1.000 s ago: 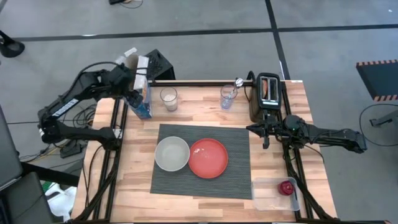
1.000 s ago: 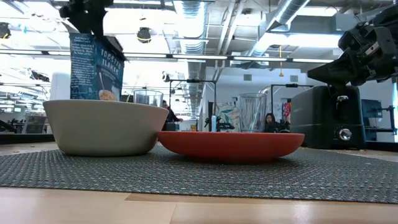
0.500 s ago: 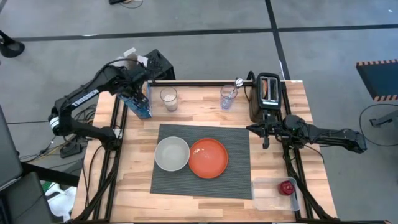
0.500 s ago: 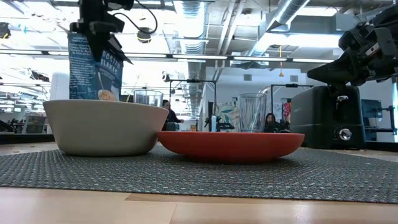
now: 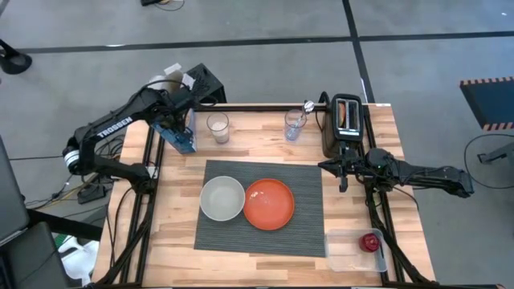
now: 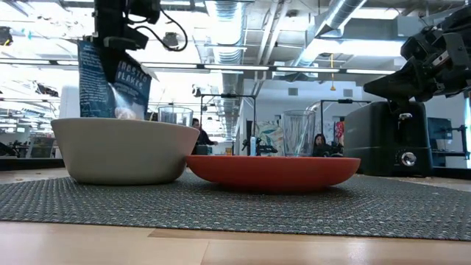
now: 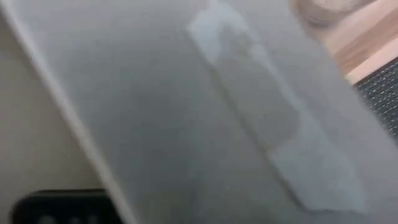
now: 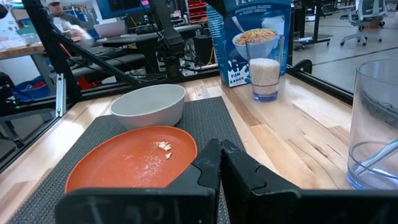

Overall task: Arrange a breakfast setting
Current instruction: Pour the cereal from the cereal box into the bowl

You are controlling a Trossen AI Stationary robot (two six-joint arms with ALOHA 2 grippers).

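Observation:
A blue cereal box stands at the table's far left, its white flaps open. My left gripper sits on its top, shut on it. On the dark grey placemat rest a pale grey bowl and a red-orange plate. A metal spoon stands in a clear glass. A small red item lies in a clear container at the near right. My right gripper hovers shut, near the toaster. My left gripper comes at the cereal box from above, fingers pointing down onto its open top edge. The gripper itself hides the place of contact, and the wrist view shows only a pale flap close up. The box leans below the fingers; the bowl hides its bottom.
A black toaster stands at the far right edge. A second glass holding something white stands just right of the cereal box. Bare wood lies in front of the placemat and to its left.
My left gripper has moved down onto the top of the cereal box. The box stood upright before and now leans, its printed face turned a little.

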